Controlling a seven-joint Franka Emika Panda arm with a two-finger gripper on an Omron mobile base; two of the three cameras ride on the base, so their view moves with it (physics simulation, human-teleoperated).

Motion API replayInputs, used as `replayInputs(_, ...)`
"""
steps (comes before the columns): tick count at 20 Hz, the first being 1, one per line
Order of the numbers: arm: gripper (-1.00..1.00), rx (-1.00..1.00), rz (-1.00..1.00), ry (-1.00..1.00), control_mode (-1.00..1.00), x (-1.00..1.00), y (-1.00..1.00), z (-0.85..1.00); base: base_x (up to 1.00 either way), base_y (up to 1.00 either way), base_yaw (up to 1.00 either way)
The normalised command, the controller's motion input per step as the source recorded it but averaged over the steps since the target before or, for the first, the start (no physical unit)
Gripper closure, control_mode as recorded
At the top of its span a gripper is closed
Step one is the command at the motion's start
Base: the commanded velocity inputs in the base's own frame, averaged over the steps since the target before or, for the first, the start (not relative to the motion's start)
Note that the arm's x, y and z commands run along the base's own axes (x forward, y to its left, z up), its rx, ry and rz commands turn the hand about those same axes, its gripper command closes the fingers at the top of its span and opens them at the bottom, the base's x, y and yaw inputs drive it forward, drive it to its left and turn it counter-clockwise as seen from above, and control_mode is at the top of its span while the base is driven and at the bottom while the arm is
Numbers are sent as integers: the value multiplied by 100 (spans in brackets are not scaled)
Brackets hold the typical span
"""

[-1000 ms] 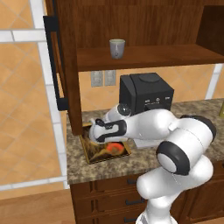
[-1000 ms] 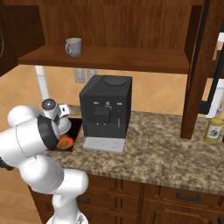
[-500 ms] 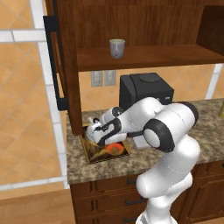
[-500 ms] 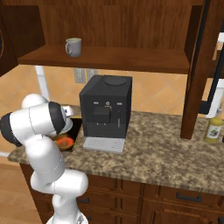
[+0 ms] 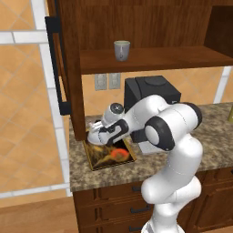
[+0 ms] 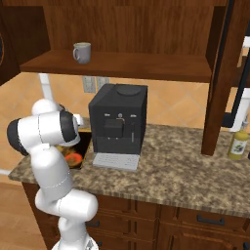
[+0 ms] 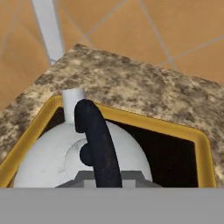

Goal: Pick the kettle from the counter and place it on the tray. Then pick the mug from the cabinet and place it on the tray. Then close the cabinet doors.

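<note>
Over the left end of the surface (image 5: 200,132), the kettle (image 7: 78,148) sits within the yellow rim of the tray (image 5: 98,161), near a corner. Whether the gripper (image 5: 98,132) is clamped on the black handle I cannot tell. Lifting away before letting go would likely drag the kettle off; the mug (image 5: 121,50) waits on the cabinet (image 5: 150,61) shelf.
</note>
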Motion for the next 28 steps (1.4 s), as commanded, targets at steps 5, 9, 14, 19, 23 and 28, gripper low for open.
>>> replayInputs(5, -100, 0, -14, 5, -100, -6, 8, -1, 0, 0, 0)
replayInputs(9, -100, 0, -17, 0, -100, -20, -3, 4, 0, 0, 0)
replayInputs(14, -100, 0, -14, 0, -100, -36, -7, 31, 0, 0, 0)
replayInputs(19, -100, 0, -12, -3, -100, -41, -14, 34, 0, 0, 0)
replayInputs(23, -100, 0, -3, -1, -100, -41, -18, 73, 0, 0, 0)
replayInputs(28, -100, 2, 0, 0, -100, -52, -14, 70, 0, 0, 0)
